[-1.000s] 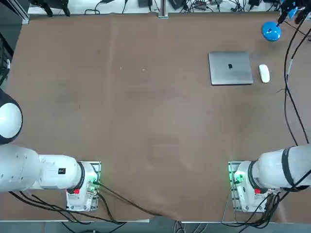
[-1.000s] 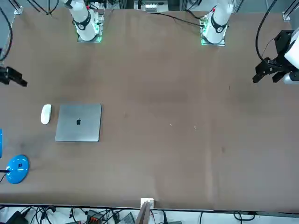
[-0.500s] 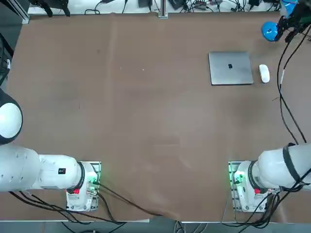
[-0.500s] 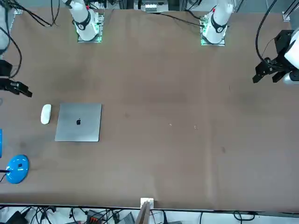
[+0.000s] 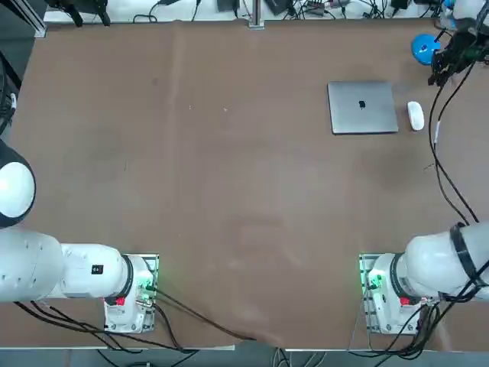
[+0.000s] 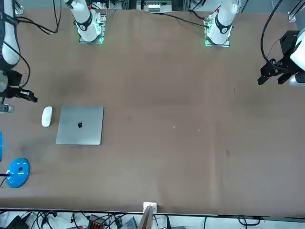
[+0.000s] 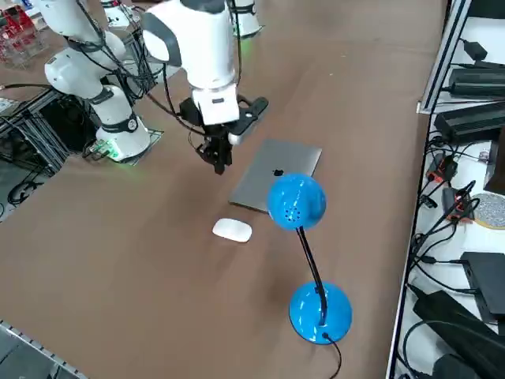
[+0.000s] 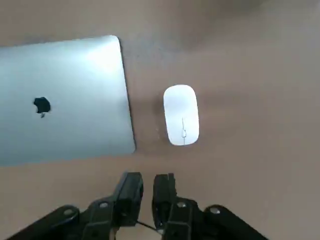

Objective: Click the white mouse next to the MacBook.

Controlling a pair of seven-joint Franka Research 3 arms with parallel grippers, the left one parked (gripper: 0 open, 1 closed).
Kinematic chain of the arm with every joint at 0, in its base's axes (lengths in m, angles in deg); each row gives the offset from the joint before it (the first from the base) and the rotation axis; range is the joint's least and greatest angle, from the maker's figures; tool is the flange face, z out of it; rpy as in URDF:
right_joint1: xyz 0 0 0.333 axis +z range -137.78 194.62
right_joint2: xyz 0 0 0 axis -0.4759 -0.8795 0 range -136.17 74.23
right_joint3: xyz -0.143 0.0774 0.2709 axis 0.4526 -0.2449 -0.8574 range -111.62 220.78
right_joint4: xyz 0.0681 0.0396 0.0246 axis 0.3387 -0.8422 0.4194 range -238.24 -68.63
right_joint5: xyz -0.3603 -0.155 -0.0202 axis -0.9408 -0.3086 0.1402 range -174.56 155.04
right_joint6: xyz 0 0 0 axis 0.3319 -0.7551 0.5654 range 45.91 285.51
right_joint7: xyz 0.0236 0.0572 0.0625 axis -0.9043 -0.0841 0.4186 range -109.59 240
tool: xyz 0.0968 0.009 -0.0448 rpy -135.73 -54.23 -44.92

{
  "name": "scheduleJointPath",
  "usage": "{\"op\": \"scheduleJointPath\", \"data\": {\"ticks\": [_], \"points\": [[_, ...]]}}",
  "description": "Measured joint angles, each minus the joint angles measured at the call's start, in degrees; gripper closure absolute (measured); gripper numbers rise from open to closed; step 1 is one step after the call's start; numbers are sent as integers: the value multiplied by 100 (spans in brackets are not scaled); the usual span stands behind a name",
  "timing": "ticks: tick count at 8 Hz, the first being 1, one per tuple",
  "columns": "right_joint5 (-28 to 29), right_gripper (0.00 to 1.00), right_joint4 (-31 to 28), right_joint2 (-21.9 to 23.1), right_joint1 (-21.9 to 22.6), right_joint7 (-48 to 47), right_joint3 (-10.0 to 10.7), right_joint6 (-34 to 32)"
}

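Observation:
The white mouse (image 5: 415, 115) (image 6: 46, 116) (image 7: 233, 230) lies flat on the brown table, just to the right of the MacBook (image 5: 363, 107) (image 6: 80, 125) (image 7: 276, 174). The MacBook is closed, grey, with a dark logo at its centre. My right gripper (image 5: 439, 73) (image 6: 32, 98) (image 7: 220, 164) hangs in the air above the table. It is a little short of the mouse, pointing down. In the right wrist view the mouse (image 8: 181, 115) and MacBook (image 8: 60, 100) lie below, ahead of the shut gripper (image 8: 147, 186), which holds nothing.
A blue desk lamp (image 7: 296, 201) (image 6: 18, 171) (image 5: 424, 47) stands at the far right corner, close behind the mouse and beside my gripper. Black cables (image 5: 439, 153) trail from the right arm over the table's right edge.
My right gripper has come down towards the mouse. The mouse and the MacBook have not moved.

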Motion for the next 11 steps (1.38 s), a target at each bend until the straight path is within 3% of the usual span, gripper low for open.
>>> {"op": "scheduleJointPath", "data": {"ticks": [2, 7, 11], "points": [[0, 97, -222, -164, -209, 379, 3, 339], [0, 98, -959, -473, -261, 440, 2, 1644], [0, 98, -1113, -818, -294, 477, 2, 2269]]}}
